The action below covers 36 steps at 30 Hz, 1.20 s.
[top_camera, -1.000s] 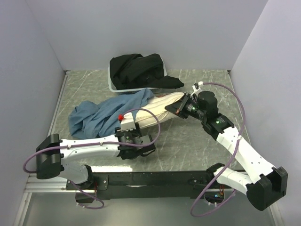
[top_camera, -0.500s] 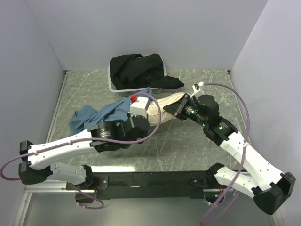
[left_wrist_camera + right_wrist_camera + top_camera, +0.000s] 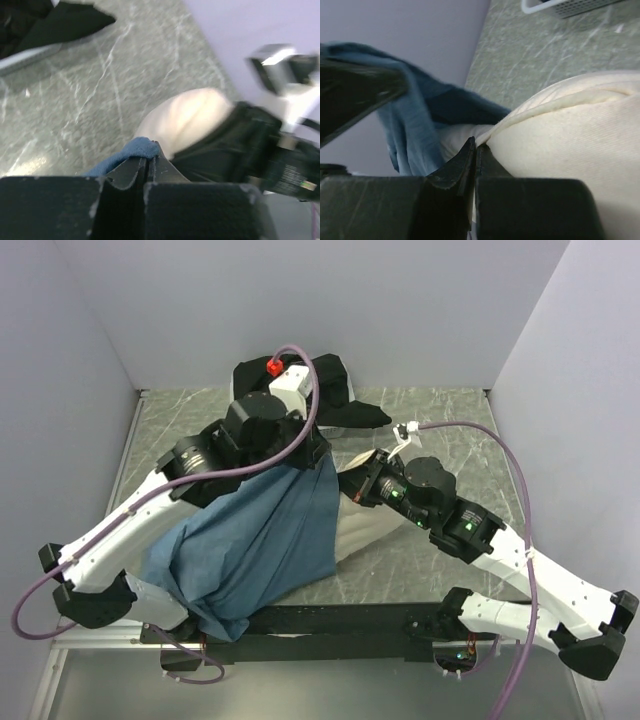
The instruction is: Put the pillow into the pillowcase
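My left gripper [image 3: 312, 462] is raised high and shut on an edge of the slate-blue pillowcase [image 3: 255, 545], which hangs down from it toward the table's near edge. The pinched blue fabric [image 3: 131, 152] shows at its tips [image 3: 151, 158]. The cream pillow [image 3: 362, 525] lies under and right of the hanging cloth, mostly hidden. My right gripper [image 3: 352, 486] is shut on the pillow's seamed edge [image 3: 560, 135]; its tips [image 3: 476, 146] pinch the seam. In the left wrist view the pillow [image 3: 187, 117] bulges just beyond the tips.
A white basket [image 3: 240, 420] holding black cloth [image 3: 340, 395] stands at the back, partly behind my left arm. Grey walls close in on the left, back and right. The marble tabletop [image 3: 450, 435] shows at the right.
My left gripper has lifted from low near the front to high at the back centre, pulling the pillowcase up so it hangs. The right gripper has shifted slightly left with the pillow.
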### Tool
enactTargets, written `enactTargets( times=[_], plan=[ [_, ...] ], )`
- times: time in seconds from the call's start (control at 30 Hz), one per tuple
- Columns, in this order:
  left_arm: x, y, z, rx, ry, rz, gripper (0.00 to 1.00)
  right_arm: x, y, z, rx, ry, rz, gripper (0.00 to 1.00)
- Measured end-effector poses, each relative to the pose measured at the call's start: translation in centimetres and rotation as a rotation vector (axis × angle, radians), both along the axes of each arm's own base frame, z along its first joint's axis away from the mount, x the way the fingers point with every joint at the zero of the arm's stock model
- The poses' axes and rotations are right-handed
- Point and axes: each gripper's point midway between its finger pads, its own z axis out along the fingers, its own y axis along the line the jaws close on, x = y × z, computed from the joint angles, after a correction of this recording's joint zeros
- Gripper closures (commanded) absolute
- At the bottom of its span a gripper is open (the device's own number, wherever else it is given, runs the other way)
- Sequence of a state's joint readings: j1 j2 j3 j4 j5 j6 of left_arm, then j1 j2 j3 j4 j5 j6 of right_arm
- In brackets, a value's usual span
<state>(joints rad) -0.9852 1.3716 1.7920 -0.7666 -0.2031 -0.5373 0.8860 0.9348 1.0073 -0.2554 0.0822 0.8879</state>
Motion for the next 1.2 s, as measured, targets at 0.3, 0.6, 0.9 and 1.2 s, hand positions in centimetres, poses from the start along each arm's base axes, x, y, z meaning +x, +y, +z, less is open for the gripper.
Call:
enactTargets(
  times=[0.3, 0.6, 0.9, 1.2],
  plan=[
    [5.1, 0.2, -6.1, 0.050, 0.117, 0.047, 0.98, 5.7, -3.1, -5.4, -0.107, 0.094, -0.152, 1.00],
    [11.1, -3.9, -5.7, 0.031, 0.145, 0.053, 0.98, 14.0, -9.9, -11.3, -0.101, 0.183, -0.372, 1.00],
    [14.2, -3.7, -11.8, 0.134, 0.234, 0.076, 0.24, 13.3, -9.0, -17.8, -0.076, 0.313, -0.344, 0.99],
    [8.3, 2.2, -14.7, 0.208, 0.220, 0.170, 0.14, 12.4, -9.0, -17.0, -0.137, 0.309, -0.282, 0.00]
  ],
)
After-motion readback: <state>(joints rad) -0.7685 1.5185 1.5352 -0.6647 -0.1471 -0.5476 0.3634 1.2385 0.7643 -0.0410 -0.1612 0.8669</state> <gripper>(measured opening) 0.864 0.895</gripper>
